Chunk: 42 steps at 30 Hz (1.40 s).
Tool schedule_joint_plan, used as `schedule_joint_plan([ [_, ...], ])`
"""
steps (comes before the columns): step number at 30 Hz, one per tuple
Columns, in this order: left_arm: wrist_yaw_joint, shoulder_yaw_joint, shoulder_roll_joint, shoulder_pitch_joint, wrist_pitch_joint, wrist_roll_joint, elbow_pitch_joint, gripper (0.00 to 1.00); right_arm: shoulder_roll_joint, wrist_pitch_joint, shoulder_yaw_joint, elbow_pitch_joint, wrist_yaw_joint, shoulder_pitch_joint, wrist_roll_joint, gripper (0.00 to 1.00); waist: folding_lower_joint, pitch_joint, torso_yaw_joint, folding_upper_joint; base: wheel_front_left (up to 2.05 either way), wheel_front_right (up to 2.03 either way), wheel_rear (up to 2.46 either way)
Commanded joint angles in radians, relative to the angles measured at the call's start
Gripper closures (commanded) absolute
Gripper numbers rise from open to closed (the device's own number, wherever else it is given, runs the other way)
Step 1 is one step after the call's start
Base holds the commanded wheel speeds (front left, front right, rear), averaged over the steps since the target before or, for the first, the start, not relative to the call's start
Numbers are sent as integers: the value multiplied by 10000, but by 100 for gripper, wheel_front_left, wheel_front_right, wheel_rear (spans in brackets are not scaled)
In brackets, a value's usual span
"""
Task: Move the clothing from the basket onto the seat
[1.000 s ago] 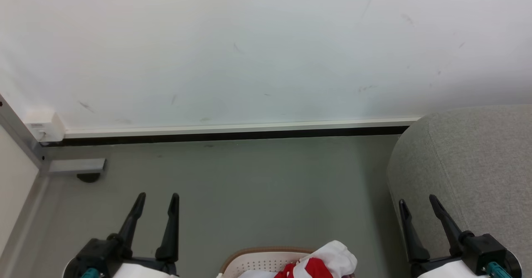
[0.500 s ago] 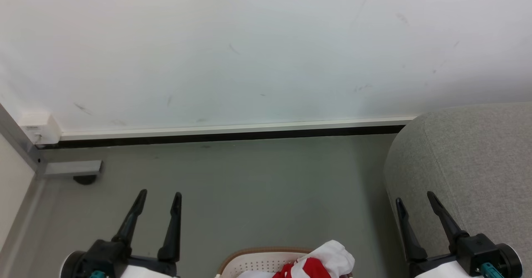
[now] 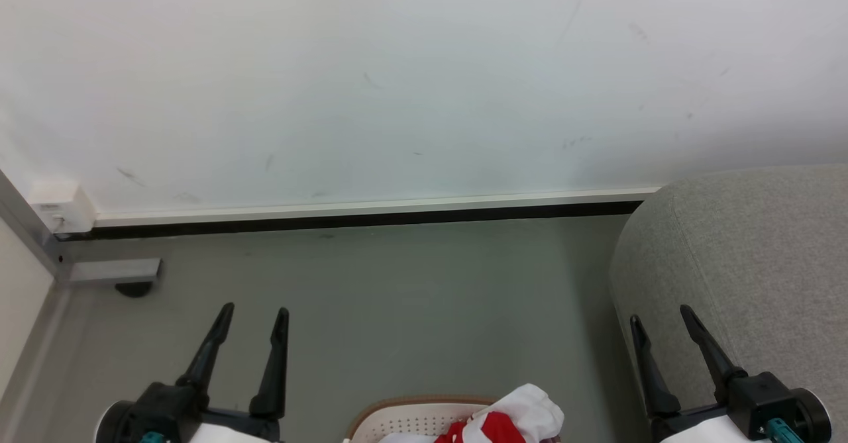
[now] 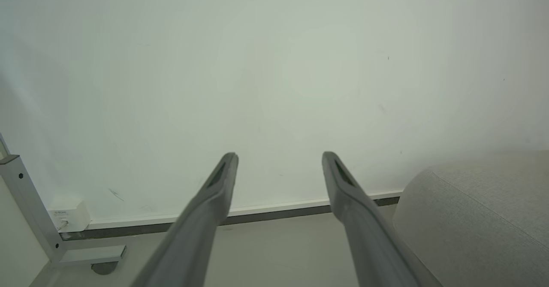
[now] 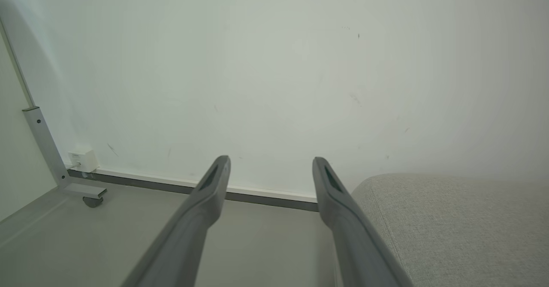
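At the bottom edge of the head view, low between the two arms: finding the clothing (image 3: 493, 428) heaped in the basket (image 3: 405, 403), with red and white folds rising above the brown rim and most of both cut off by the frame. Holding the left gripper (image 3: 255, 310) spread wide and empty, showing against the floor (image 3: 411, 297) to the basket's left. Holding the right gripper (image 3: 660, 314) likewise spread and empty, in front of the rounded end of the seat (image 3: 748, 244) on the right.

Judging the step in hand as the reach for the garment, not yet begun. For doing it well:

- Bending at the waist and tipping the head down first, bringing the whole basket into sight before committing an arm.
- Probably favouring the left gripper.
- Coming down from above onto the highest red fold, fingers wide, avoiding the rim and the perforated wall.
- Pinching a thick bunch rather than a single edge, guarding against slipping.
- Lifting straight up and clearing the rim with the trailing cloth before swinging right, not dragging or tipping the light basket.
- Minding the white fold (image 3: 538, 404) beside the red: cannot tell from here whether the same garment or another cloth.
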Motion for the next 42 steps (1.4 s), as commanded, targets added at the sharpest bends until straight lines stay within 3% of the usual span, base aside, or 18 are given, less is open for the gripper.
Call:
schedule_joint_plan([
  [1, -27, 37, -5, 62, -10, 13, -7, 0, 1, -33, -5, -1, -21, -87, 138, 0, 0, 2, -17, 0, 0, 0, 0],
  [16, -50, -109, -28, 11, -10, -140, 217, 0, -4, -28, -246, -113, -21, -188, 495, 0, 0, 318, -756, 0, 0, 0, 0],
  [27, -39, -674, 236, -669, -9, -361, 913, 0, 0, -28, -606, -443, -21, -472, 1113, 0, 0, 1394, -1583, 0, 0, 0, 0],
  [37, -40, -1883, 684, -1699, -9, -672, 2323, 0, -2, -28, -786, -855, -21, -966, 1587, 0, 0, 2768, -2117, 0, 0, 0, 0],
  [42, -41, -2860, 1021, -2610, 162, -1050, 3780, 0, -5, -28, -786, -1289, -21, -1392, 1797, 0, 0, 3696, -2415, 0, 0, 0, 0],
])
